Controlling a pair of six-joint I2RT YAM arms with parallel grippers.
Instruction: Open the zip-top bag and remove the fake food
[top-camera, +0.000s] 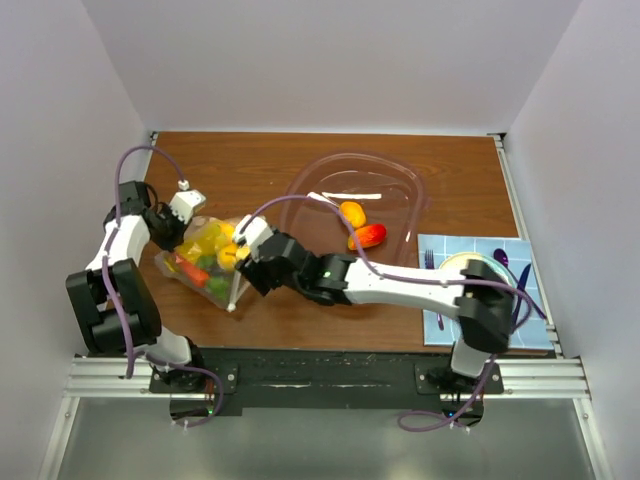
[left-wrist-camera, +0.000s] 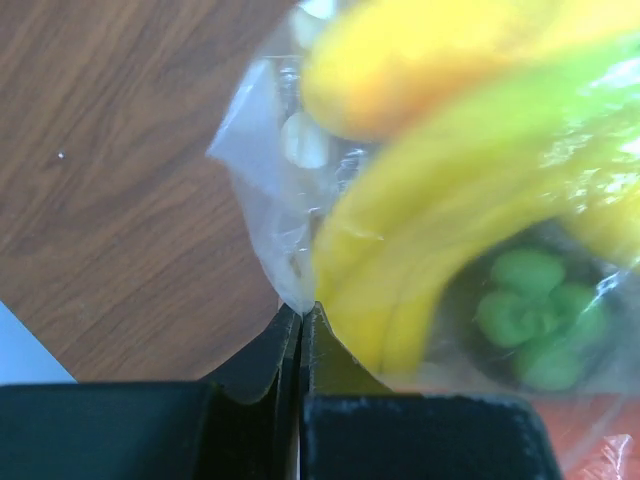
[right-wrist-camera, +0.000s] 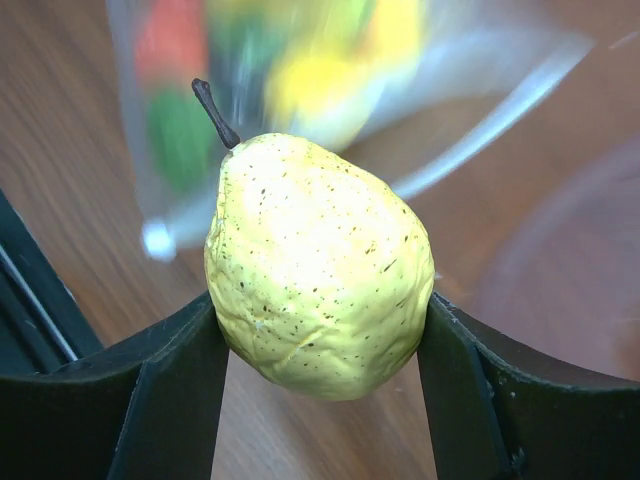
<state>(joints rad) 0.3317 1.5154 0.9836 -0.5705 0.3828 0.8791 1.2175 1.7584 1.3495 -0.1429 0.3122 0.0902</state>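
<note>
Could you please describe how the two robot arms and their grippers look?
The left arm and the right arm are both built from white and black segments. A lilac cable loops along each arm. The right arm has a small green light. The gripper fingers are flat and matte black.

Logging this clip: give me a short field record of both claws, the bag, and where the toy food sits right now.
left claw: shut, pinching an edge of the zip-top bag
right claw: shut on a yellow pear, outside the bag
bagged pieces: yellow, green and red, inside the bag
bowl: holds an orange piece and a red piece
progress: partly emptied; several pieces not yet out
</note>
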